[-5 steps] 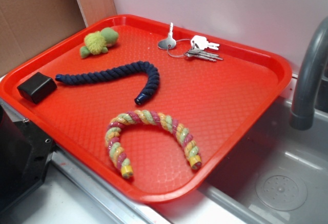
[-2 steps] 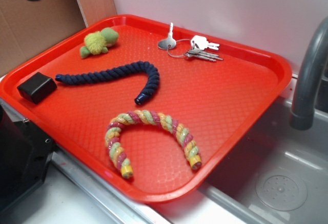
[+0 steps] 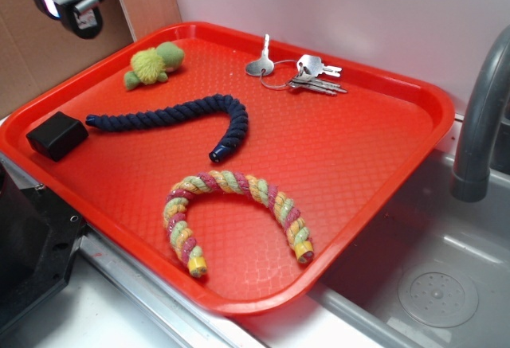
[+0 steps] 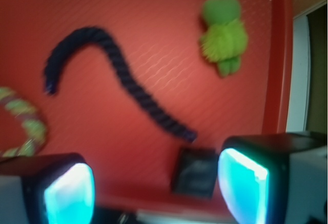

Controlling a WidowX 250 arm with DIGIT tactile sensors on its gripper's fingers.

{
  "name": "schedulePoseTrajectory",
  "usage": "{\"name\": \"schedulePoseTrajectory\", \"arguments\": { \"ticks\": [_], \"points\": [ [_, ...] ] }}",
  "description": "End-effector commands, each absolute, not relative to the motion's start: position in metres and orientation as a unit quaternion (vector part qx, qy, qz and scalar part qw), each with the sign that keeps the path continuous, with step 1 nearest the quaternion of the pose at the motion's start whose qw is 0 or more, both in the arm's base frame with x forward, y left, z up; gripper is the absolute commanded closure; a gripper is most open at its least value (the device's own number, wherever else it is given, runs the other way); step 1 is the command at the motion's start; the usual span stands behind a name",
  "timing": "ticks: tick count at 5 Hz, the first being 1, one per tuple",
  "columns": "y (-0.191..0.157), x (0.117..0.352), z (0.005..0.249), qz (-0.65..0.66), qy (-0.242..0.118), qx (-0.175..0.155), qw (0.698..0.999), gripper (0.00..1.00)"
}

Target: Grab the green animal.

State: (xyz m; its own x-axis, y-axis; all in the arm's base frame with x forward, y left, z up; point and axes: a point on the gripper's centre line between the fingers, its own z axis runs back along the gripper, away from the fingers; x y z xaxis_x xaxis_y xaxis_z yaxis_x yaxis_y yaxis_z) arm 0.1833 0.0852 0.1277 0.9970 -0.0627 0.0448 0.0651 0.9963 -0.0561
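Since the earlier frames the gripper (image 3: 68,1) has dropped further into the exterior view's top-left corner; nothing on the tray has shifted. Jaws stand spread wide and empty, with both pads (image 4: 69,193) visible in the wrist view and the black box on the tray below showing between them. Green animal (image 3: 153,64) sits at about 11 o'clock on the red tray (image 3: 382,149), close to the far-left rim, well apart from everything else; in the wrist view it shows at 1 o'clock (image 4: 223,37), head pointing away from the gripper. Dark blue rope (image 3: 175,117) lies between it and tray centre, black box (image 3: 57,135) at 9 o'clock, keys (image 3: 299,73) at 12, multicoloured rope (image 3: 231,213) at 6. Handling guess: light, soft plush that will compress under the pads and not slip much, nothing fragile. Best hold looks like across the fuzzy shell, its widest part; head and legs are too small and floppy. Rim proximity could crowd one finger.
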Motion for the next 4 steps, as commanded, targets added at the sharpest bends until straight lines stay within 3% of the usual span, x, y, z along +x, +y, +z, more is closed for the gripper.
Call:
{"name": "schedulePoseTrajectory", "arguments": {
  "ticks": [1, 3, 4],
  "points": [
    [0.084, 0.197, 0.132, -0.053, -0.057, -0.004, 0.997, 0.00],
    [0.084, 0.197, 0.132, -0.053, -0.057, -0.004, 0.997, 0.00],
    [0.093, 0.230, 0.101, -0.087, -0.048, 0.010, 0.995, 0.00]
  ]
}}
